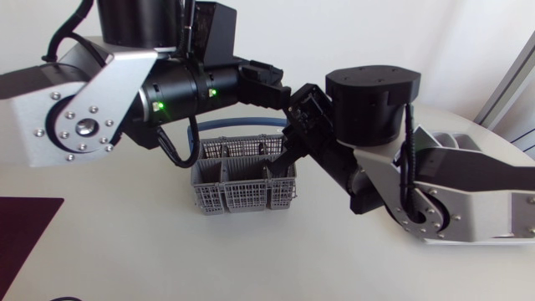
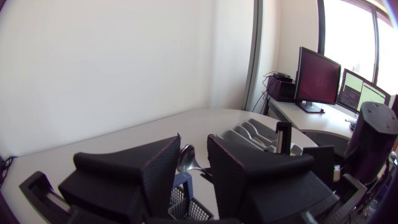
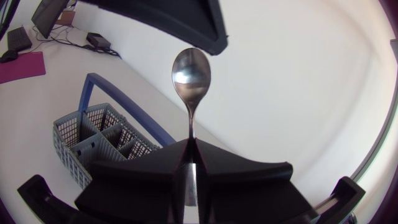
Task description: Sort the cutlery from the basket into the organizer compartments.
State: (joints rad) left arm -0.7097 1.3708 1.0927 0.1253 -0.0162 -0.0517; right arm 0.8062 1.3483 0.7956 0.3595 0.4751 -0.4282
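Note:
A silver spoon [image 3: 191,78] stands bowl outward from my right gripper [image 3: 191,148], which is shut on its handle. My left gripper [image 2: 194,149] meets it from the other side; its fingers stand apart with the spoon's bowl [image 2: 185,160] in the gap. In the head view both grippers, left [image 1: 280,92] and right [image 1: 301,113], meet above the grey basket [image 1: 242,188] with its blue handle [image 3: 124,102]; the spoon is hidden there. The pale organizer [image 1: 456,142] lies at the back right, behind my right arm, and its long compartments [image 2: 249,134] show past my left gripper.
A dark red mat [image 1: 25,226] lies at the table's front left. The basket's divided cells [image 3: 99,140] sit below and to the side of my right gripper. My right arm's bulky links [image 1: 435,184] cover the table between basket and organizer.

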